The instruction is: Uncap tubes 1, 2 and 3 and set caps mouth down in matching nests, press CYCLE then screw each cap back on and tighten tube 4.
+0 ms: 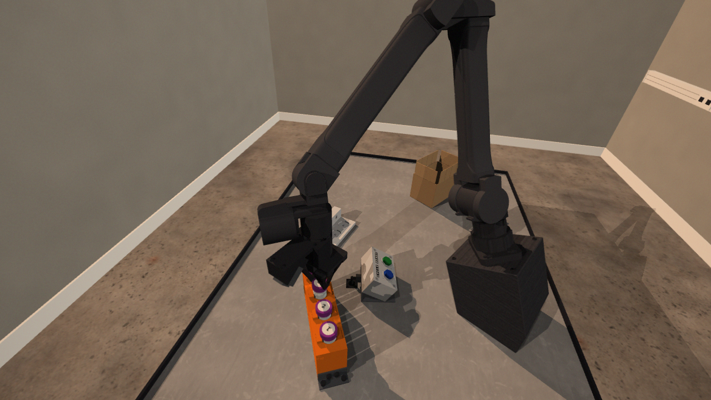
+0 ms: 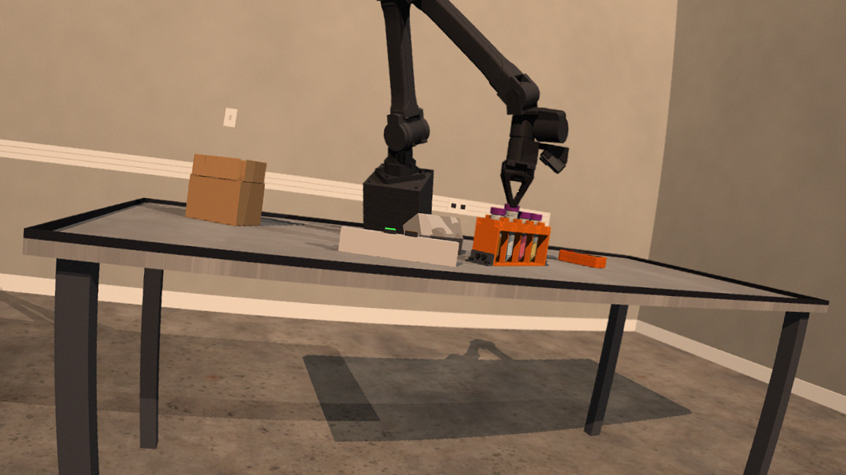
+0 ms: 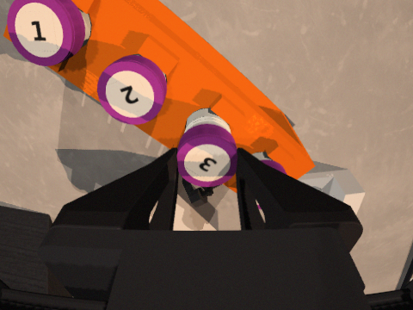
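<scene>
My gripper [image 1: 323, 283] [image 2: 513, 204] [image 3: 206, 157] is shut on the purple cap 3 [image 2: 511, 208] [image 3: 207, 165], at the mouth of tube 3 [image 1: 319, 294] [image 3: 204, 117]. The cap sits slightly higher than its neighbours; whether its thread grips is not visible. Cap 1 [image 1: 328, 329] [image 3: 39, 30], cap 2 [image 1: 323, 307] [image 3: 129, 96] and cap 4 [image 2: 498, 211] [image 3: 273, 166] are on their tubes in the orange station [image 1: 331, 360] [image 2: 488, 232]. The cap tray [image 2: 396, 246] has its green lamp [image 2: 389, 230] lit. Blue CYCLE [image 1: 388, 274] and green READY [image 1: 386, 260] are in one housing.
The key housing [image 1: 370, 278] stands between the station and the arm's base [image 1: 497, 293]. A cardboard box [image 1: 428, 188] [image 2: 223, 200] stands beyond it. An orange block [image 2: 582, 259] lies past the station. The arm partly hides the tray in the top view.
</scene>
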Action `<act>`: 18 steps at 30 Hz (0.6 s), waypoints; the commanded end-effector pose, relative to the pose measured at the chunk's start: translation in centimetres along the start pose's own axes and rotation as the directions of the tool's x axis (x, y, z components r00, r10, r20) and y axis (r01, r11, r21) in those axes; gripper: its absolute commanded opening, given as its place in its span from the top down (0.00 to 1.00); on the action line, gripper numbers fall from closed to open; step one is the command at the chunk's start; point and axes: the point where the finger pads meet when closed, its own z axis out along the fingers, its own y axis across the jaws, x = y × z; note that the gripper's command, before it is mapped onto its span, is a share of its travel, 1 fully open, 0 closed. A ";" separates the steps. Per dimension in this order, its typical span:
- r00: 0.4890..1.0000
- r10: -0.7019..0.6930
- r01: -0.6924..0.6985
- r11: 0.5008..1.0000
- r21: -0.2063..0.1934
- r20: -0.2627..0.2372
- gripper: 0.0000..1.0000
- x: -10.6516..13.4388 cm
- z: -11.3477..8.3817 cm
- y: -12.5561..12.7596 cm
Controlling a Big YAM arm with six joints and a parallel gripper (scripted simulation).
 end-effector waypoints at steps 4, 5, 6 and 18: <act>0.999 0.005 -0.006 1.000 0.028 0.044 1.00 -1.5 -2.1 -1.5; 0.999 0.006 -0.007 1.000 0.029 0.046 1.00 -1.6 -2.1 -1.6; 0.999 0.006 -0.007 1.000 0.029 0.046 1.00 -1.6 -2.1 -1.6; 0.999 0.003 -0.004 1.000 0.026 0.043 1.00 -1.8 -2.0 -1.3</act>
